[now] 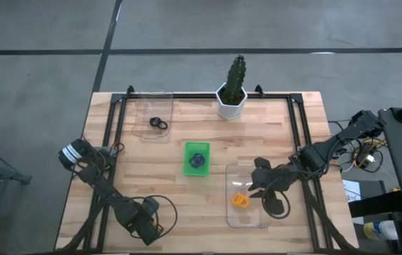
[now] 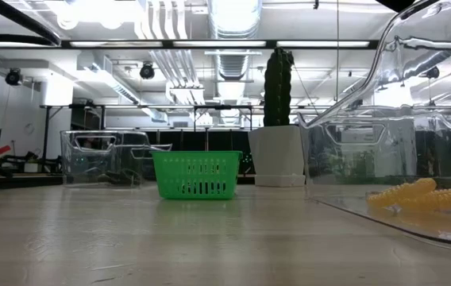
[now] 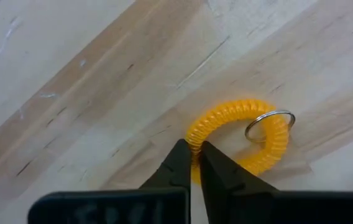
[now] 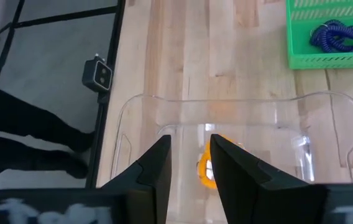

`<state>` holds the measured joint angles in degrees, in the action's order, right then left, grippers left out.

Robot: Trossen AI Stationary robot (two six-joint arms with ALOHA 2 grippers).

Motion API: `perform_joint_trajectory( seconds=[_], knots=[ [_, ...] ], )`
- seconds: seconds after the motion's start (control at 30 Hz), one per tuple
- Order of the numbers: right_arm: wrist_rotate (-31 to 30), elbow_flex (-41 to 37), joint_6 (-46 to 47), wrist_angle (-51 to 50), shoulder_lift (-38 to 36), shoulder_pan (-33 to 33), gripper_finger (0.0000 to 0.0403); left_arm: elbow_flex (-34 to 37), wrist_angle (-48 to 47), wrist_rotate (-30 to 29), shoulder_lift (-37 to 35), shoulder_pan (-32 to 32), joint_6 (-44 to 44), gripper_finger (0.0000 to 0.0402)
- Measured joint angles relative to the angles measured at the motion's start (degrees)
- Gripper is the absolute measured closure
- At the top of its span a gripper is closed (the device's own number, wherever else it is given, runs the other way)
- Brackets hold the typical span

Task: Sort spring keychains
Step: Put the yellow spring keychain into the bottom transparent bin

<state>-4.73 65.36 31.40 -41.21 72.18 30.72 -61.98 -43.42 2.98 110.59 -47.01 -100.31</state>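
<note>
My left end effector (image 3: 195,163) pinches an orange spring keychain (image 3: 242,140) lying flat on the counter (image 3: 71,93), its metal ring (image 3: 270,124) pointing away from my fingers. My right end effector (image 4: 189,162), fingers spread, hangs over the clear bin (image 4: 164,109).

Your two arms are dark and jointed, trailing looped black cables; each gripper ends in two black fingers (image 3: 179,168), tapering to blunt wedge tips.

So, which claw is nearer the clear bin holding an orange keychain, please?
Right: the right claw is over the bin; the left claw is far across the table, on its left side.
</note>
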Motion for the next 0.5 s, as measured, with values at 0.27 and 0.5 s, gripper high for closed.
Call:
perform_joint_trajectory(
  seconds=[0.27, 0.5],
  knots=[
    [0.02, -0.01, 0.02, -0.02, 0.0, -0.02, 0.031, 0.44, 0.31, -3.27, -2.93, -0.06, 0.0, 0.0398],
    [0.04, -0.01, -0.07, -0.09, 0.02, 0.04, 0.0314, 0.46, 0.13, -6.71, -6.0, -0.06, 0.05, 0.04]
  ],
)
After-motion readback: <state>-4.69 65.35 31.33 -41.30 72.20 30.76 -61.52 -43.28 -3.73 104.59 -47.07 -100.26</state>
